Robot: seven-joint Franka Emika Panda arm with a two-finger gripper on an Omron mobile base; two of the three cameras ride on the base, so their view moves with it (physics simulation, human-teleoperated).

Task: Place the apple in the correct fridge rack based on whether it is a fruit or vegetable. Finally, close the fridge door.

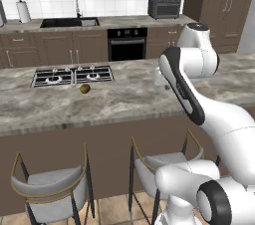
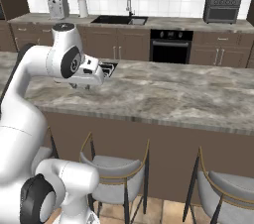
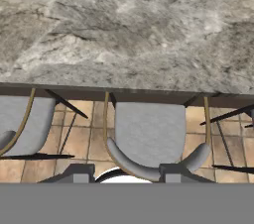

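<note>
Apple [image 1: 85, 88] resting alone on the marble island worktop [image 1: 124, 99] just in front of the hob [image 1: 73, 75], bar stools [image 1: 50, 186] nearest, gripper [image 2: 87, 85] hovering over the worktop well apart from it, opening impossible to tell, oven [image 1: 127, 43] and sink [image 1: 69, 22] beyond.

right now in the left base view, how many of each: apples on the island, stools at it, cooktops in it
apple: 1, on the island counter just in front of the cooktop
stools: 2, one at the left and one at the right, partly behind the arm
cooktop: 1
total: 4
</note>
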